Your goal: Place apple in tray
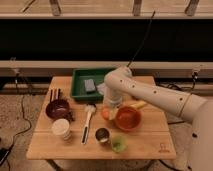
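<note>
Apple (pixel 105 114) is at mid-counter (pixel 145 142), just beside the orange bowl (pixel 128 119). The arm (pixel 150 94) bends downward by the tray (pixel 80 96), with the gripper directly over the apple; its grip cannot be told.

Warm, dim light from above covers the worktop (pixel 150 142), and a dark band lies behind it. The gripper (pixel 107 105), low beside the orange bowl (pixel 127 119), looks shaded.
</note>
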Controlling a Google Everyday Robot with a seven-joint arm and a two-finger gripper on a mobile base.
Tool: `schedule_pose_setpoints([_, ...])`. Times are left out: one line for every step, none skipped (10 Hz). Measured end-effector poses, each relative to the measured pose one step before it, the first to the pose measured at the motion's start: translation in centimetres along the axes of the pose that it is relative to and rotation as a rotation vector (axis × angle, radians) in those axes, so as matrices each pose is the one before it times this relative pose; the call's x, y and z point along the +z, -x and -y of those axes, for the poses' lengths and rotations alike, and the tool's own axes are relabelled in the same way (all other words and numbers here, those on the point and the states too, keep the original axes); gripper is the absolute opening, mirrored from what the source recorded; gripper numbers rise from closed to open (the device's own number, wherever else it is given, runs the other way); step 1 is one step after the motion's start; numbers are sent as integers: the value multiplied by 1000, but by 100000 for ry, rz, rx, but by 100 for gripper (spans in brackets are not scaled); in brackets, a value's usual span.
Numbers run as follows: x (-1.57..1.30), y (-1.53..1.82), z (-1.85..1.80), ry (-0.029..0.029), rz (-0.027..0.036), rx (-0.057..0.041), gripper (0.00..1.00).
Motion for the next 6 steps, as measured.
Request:
schedule_pose_setpoints([-1525,-511,1634,-1837,-470,-69,0])
schedule_pose_setpoints([-1214,-473,1604,-1413,-356,-14,0])
schedule_pose_setpoints([-727,-453,1291,-1104,220,475,0])
schedule_pose_setpoints([-1239,-862,1234,-1251,1725,2381,0])
schedule_pose_setpoints([-746,-685,332,-194,1042,1745,0])
schedule_pose_setpoints([-282,-208,243,-475,485,588,0])
